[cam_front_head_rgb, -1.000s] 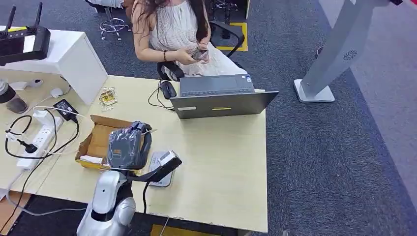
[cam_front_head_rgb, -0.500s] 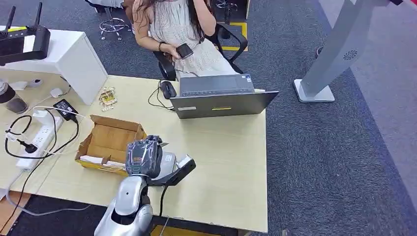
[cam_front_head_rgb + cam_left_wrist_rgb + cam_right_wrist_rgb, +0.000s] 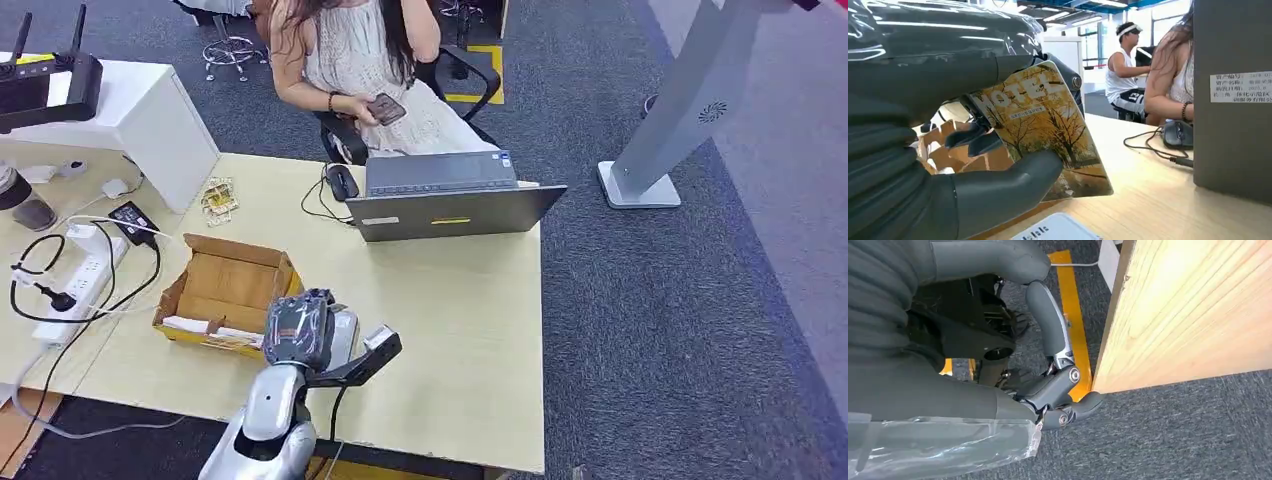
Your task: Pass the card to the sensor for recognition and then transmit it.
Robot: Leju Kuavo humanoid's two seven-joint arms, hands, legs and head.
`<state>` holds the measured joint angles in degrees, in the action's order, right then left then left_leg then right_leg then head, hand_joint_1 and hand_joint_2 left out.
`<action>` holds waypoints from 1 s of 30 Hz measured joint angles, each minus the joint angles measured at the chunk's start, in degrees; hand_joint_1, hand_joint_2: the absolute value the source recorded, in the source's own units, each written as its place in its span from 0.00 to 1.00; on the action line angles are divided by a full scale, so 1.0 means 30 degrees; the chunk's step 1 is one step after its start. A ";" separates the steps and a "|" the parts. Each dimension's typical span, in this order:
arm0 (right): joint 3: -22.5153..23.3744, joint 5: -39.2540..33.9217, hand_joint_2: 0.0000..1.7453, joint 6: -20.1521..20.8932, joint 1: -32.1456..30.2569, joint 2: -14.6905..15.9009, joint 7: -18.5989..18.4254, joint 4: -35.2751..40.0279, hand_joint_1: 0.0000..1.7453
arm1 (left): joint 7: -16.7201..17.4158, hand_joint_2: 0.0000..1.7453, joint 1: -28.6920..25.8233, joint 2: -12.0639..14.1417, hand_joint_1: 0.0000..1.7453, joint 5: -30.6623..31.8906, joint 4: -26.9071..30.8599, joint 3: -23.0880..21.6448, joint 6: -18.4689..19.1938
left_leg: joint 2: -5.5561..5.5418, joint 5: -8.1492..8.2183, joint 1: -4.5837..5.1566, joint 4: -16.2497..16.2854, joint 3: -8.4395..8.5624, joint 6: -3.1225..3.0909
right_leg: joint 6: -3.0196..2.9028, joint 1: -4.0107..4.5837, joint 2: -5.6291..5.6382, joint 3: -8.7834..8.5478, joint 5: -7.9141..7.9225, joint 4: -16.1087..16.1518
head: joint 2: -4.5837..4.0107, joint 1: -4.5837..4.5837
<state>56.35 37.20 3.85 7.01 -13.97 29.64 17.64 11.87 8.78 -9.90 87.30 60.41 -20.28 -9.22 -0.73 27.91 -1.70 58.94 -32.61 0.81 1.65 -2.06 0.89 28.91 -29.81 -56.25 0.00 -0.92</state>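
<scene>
My left hand (image 3: 298, 333), wrapped in clear plastic, hovers low over the pale grey card sensor (image 3: 345, 332) near the table's front edge. In the left wrist view this hand (image 3: 948, 165) pinches a hotel card (image 3: 1043, 130) printed with yellow autumn trees between thumb and fingers. The card is held tilted just above the white sensor (image 3: 1058, 231). My right hand (image 3: 1053, 385) hangs below the table beside its wooden edge (image 3: 1168, 325), fingers loosely bent and holding nothing.
An open cardboard box (image 3: 225, 285) sits just left of my left hand. A laptop (image 3: 450, 205) and a mouse (image 3: 342, 182) stand at the far side, where a seated person (image 3: 360, 60) holds a phone. Cables and a power strip (image 3: 80, 285) lie at the left.
My left hand has moved from over the cardboard box rightward and nearer, coming over the sensor with the card. The seated person has shifted the phone.
</scene>
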 joint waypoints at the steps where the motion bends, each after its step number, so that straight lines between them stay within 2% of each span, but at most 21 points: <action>1: -0.0007 -0.0007 1.00 0.0000 0.0002 0.0000 -0.0022 0.0000 0.00 | 0.0015 1.00 0.0025 0.0000 1.00 0.0015 -0.0089 0.0007 0.0161 | 0.0000 0.0000 0.0000 0.0000 0.0000 0.0000 | 0.0000 0.0000 0.0000 0.0000 0.0000 0.0000 | 0.0000 0.0007; 10: -0.0474 -0.0277 1.00 -0.0277 0.0010 0.0000 -0.0460 0.0000 0.00 | -0.0204 1.00 0.0150 0.0000 1.00 -0.0495 -0.1530 0.0087 0.1719 | 0.0000 0.0000 0.0000 0.0000 -0.0001 0.0000 | 0.0000 0.0000 0.0000 0.0000 0.0000 0.0000 | 0.0000 0.0000; 17: -0.0808 -0.0583 1.00 -0.0335 0.0002 0.0000 -0.0539 0.0000 0.00 | -0.0240 1.00 0.0427 0.0007 1.00 -0.0940 -0.1815 0.0095 0.2280 | -0.0003 -0.0001 0.0000 -0.0001 0.0001 0.0000 | 0.0000 0.0000 -0.0003 -0.0004 0.0000 0.0000 | 0.0000 0.0000; 21: -0.0838 -0.0699 1.00 -0.0342 -0.0010 0.0000 -0.0605 0.0000 0.00 | -0.0240 1.00 0.0485 0.0007 1.00 -0.1057 -0.1837 0.0095 0.2302 | -0.0003 -0.0011 0.0000 -0.0001 0.0001 -0.0012 | 0.0010 0.0000 -0.0004 -0.0006 0.0009 0.0000 | 0.0000 0.0007; 24: -0.0845 -0.0831 1.00 -0.0401 -0.0045 0.0000 -0.0591 0.0000 0.00 | -0.0350 1.00 0.0486 0.0007 1.00 -0.1378 -0.1763 0.0124 0.1857 | -0.0003 -0.0016 0.0000 0.0000 0.0001 -0.0018 | 0.0018 0.0000 -0.0003 -0.0002 0.0014 -0.0001 | 0.0000 0.0007; 30: -0.0845 -0.1042 1.00 -0.0401 -0.0168 0.0000 -0.0416 0.0000 0.00 | -0.0342 1.00 0.1049 0.0153 1.00 -0.2033 0.0037 0.0321 0.1442 | -0.0004 -0.0016 0.0000 0.0000 -0.0005 -0.0019 | 0.0016 0.0000 -0.0004 -0.0003 0.0018 -0.0002 | 0.0000 0.0000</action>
<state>53.81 34.07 2.64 6.51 -13.97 28.39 17.64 10.84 11.92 -9.44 81.20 60.53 -19.32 -4.90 -0.74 27.86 -1.70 58.94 -32.62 0.75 1.70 -2.06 0.88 28.91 -29.75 -56.25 0.00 -0.92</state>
